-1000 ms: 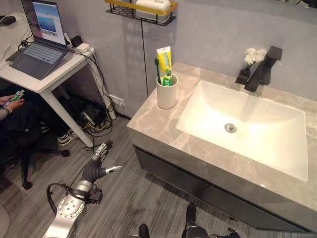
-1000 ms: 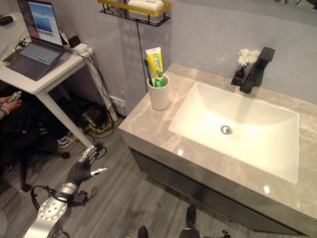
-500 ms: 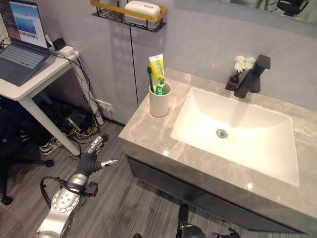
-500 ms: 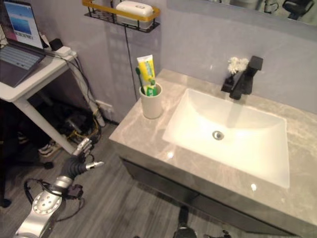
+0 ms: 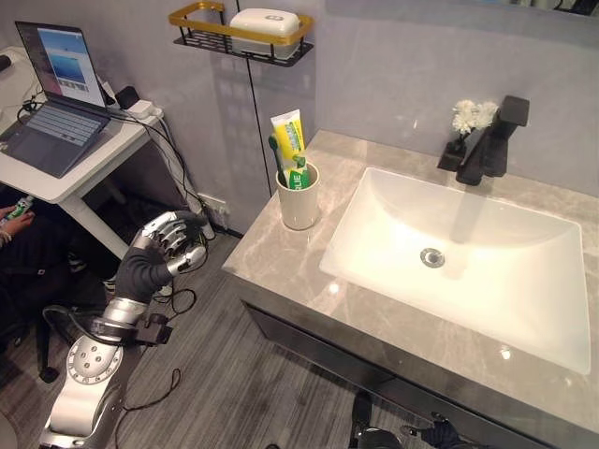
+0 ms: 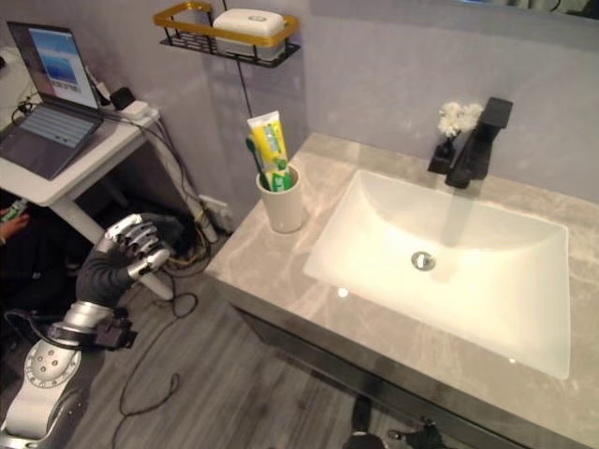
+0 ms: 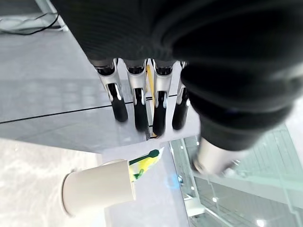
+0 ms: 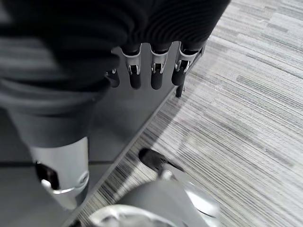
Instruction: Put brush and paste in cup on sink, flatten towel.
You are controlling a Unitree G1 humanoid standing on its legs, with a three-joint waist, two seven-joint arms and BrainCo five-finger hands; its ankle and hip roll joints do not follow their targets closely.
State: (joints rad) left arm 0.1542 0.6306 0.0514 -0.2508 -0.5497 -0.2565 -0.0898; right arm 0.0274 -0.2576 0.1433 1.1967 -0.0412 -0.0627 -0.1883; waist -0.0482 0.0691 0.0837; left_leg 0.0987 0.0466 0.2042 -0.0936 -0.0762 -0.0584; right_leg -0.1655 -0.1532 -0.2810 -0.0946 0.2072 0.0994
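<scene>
A white cup point(image 5: 299, 197) stands on the marble counter point(image 5: 281, 262) left of the sink basin point(image 5: 468, 271). A green toothbrush point(image 5: 277, 155) and a yellow-green toothpaste tube point(image 5: 290, 138) stand upright in it. My left hand point(image 5: 169, 245) hangs in the air left of the counter at about cup height, apart from it, fingers loosely bent and holding nothing. The left wrist view has its fingers point(image 7: 138, 97) above the cup point(image 7: 97, 191) and the tube point(image 7: 144, 163). My right hand point(image 8: 158, 71) hangs low over the floor, fingers relaxed and empty.
A black faucet point(image 5: 494, 138) with white flowers point(image 5: 471, 114) stands behind the basin. A wire wall shelf point(image 5: 239, 33) holds a white box. A white desk point(image 5: 80, 154) with a laptop point(image 5: 58, 103) is at the left, cables beneath. A person's hand point(image 5: 9, 213) shows there.
My left arm has lifted from about counter height, so the hand now sits at about cup height left of the cup. The camera has shifted. The cup and its contents have not moved.
</scene>
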